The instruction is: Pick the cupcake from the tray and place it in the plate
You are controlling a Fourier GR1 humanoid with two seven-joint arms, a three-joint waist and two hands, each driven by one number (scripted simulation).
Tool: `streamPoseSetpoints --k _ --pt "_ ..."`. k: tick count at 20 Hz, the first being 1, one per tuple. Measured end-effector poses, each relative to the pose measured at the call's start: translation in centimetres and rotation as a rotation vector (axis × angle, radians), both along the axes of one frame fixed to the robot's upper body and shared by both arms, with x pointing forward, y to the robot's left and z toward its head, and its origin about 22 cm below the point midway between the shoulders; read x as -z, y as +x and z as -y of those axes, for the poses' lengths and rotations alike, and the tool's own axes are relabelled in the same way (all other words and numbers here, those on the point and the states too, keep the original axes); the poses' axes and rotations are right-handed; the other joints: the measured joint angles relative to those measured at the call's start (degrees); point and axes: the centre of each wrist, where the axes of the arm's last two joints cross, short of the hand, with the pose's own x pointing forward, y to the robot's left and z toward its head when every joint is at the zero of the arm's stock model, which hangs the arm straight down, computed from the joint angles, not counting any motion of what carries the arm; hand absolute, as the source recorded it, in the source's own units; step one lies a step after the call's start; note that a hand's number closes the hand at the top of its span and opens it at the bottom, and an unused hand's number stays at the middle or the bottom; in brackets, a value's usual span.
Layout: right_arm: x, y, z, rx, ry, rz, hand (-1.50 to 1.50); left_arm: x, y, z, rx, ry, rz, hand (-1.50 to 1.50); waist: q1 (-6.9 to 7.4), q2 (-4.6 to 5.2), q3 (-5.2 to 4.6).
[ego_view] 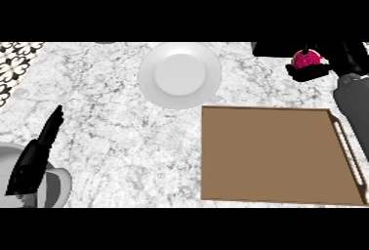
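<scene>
A pink-topped cupcake (305, 59) is held up at the far right, above the counter beyond the tray's back edge. My right hand (322, 58) is curled round it, and the black fingers hide most of its base. The brown tray (274, 156) lies at the right with nothing on it. A white round plate (179, 74) sits at the back centre, left of the cupcake and apart from it. My left hand (36, 156) rests at the lower left with straight fingers pointing up, holding nothing.
The counter is white-grey marble (122, 141). A patterned black-and-white tile area (14, 63) borders it at the far left. The tray has a slotted handle (347, 146) along its right side.
</scene>
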Motion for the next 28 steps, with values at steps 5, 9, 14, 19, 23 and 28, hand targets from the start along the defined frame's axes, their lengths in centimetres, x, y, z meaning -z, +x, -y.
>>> streamPoseSetpoints --k 5,9,14,19,23,28 --pt "-2.2 1.0 -3.3 -0.189 0.080 0.062 1.50 0.1 -0.6 -0.7 -0.011 0.002 -0.002 0.00 -0.98 -0.38 -0.04" --pt "-3.5 1.6 -6.9 -0.292 0.110 0.070 1.50 0.1 -0.7 -0.9 -0.019 0.000 -0.005 0.00 -1.38 -0.52 0.00" --pt "-4.9 2.5 -12.6 -0.359 0.148 0.057 1.50 0.2 -0.6 -0.8 -0.017 0.004 -0.002 0.00 -1.16 -0.42 -0.06" --pt "-5.6 3.1 -17.8 -0.376 0.193 0.010 1.50 0.0 -0.4 -0.7 -0.010 0.005 0.003 0.00 -0.72 -0.25 0.01" --pt "-4.7 3.4 -21.0 -0.381 0.196 -0.060 1.50 -0.3 0.1 -0.4 0.000 0.008 -0.001 0.00 -0.06 0.12 -0.12" --pt "-3.4 3.5 -24.1 -0.372 0.170 -0.147 1.50 -0.7 0.1 -0.5 0.013 0.013 0.009 0.00 0.90 0.54 -0.26"
